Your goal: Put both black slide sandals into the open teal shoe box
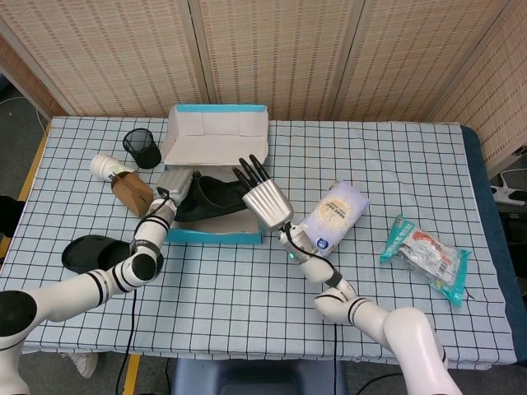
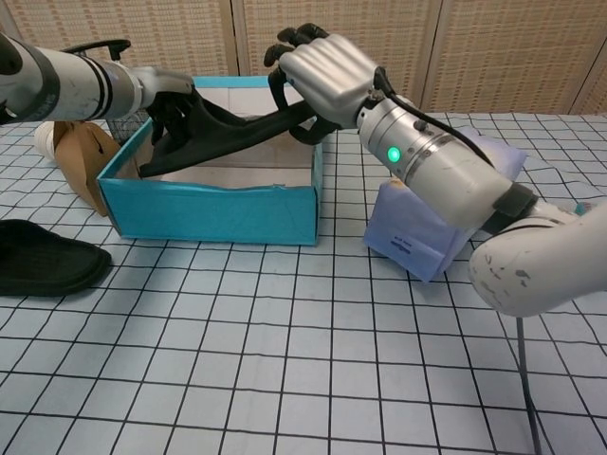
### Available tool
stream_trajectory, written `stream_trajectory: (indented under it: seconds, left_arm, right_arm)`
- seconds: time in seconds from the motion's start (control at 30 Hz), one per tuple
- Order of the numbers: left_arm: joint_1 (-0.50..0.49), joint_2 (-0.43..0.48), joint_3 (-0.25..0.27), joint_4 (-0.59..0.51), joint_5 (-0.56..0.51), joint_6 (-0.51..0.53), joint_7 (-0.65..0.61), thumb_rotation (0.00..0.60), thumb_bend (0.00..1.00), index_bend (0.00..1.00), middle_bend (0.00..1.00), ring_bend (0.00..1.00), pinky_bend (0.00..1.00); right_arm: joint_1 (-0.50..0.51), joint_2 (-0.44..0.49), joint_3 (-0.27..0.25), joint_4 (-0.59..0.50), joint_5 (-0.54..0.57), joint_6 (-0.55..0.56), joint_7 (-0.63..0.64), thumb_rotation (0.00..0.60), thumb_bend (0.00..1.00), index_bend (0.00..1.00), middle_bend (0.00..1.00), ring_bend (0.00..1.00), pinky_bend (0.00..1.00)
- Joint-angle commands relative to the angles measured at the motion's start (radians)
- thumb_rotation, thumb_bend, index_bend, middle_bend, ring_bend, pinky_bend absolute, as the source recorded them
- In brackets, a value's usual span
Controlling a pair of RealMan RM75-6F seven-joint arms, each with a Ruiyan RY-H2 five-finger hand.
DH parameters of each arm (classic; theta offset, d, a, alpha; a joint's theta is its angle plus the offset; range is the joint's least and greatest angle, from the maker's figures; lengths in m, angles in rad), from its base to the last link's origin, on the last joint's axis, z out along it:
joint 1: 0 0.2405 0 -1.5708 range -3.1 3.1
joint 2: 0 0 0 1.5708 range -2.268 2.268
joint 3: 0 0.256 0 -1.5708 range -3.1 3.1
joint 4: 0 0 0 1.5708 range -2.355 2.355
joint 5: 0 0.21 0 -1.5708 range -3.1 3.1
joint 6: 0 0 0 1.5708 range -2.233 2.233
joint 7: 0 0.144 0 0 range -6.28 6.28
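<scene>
teal shoe box (image 2: pixel 213 210): open, below both hands' fingers | sandal (image 2: pixel 228 133): tilted over box, toe end in left hand (image 2: pixel 166 95) fingers curled round it, heel end under right hand (image 2: pixel 318 71) fingers curved onto it | second sandal (image 2: pixel 43 256): on table, left of box, well apart from fingers

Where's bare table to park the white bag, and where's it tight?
Free: the wide front strip of table below the teal shoe box, and the back right stretch beyond the white bag. Crowded: back left, with mesh cup, brown bag and loose sandal; over the box, both hands meet on the other sandal.
</scene>
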Motion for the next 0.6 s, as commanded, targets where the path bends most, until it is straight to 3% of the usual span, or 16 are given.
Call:
stream_trajectory:
  seconds: [0.03,0.2,0.3,0.37,0.43,0.53,0.6]
  left_arm:
    - [-0.003,0.005,0.003,-0.005,-0.004,-0.006,-0.006,0.600,0.50,0.57,0.69,0.59,0.60]
    - [-0.004,0.020,0.003,-0.024,-0.003,-0.020,-0.035,0.600,0.49,0.54,0.66,0.55,0.57]
    - [0.000,0.037,-0.001,-0.041,-0.001,-0.050,-0.062,0.600,0.46,0.34,0.44,0.40,0.46]
    - [0.003,0.051,-0.005,-0.047,0.013,-0.066,-0.084,0.600,0.45,0.14,0.25,0.24,0.37]
    - [0.009,0.058,-0.012,-0.047,0.046,-0.069,-0.113,0.600,0.45,0.03,0.12,0.11,0.27]
    - [0.027,0.082,-0.034,-0.052,0.086,-0.132,-0.181,0.600,0.45,0.00,0.02,0.01,0.14]
    - [0.036,0.102,-0.051,-0.049,0.098,-0.186,-0.229,0.600,0.45,0.00,0.00,0.00,0.09]
  right_arm:
    - [0.016,-0.016,0.014,0.009,0.020,0.001,-0.014,0.600,0.25,0.69,0.29,0.02,0.04]
    - [0.032,-0.026,0.019,0.014,0.035,0.004,-0.032,0.600,0.34,0.81,0.40,0.11,0.07]
    - [0.033,-0.030,0.020,0.016,0.047,-0.002,-0.041,0.600,0.40,0.93,0.54,0.23,0.09]
    - [0.033,-0.033,0.020,0.018,0.055,-0.003,-0.049,0.600,0.42,0.94,0.58,0.26,0.09]
    - [0.034,-0.036,0.021,0.022,0.061,-0.002,-0.058,0.600,0.43,0.95,0.60,0.29,0.10]
    - [0.036,-0.043,0.030,0.024,0.080,-0.007,-0.067,0.600,0.44,0.95,0.62,0.33,0.13]
    - [0.039,-0.050,0.033,0.031,0.085,-0.002,-0.070,0.600,0.44,0.95,0.63,0.34,0.13]
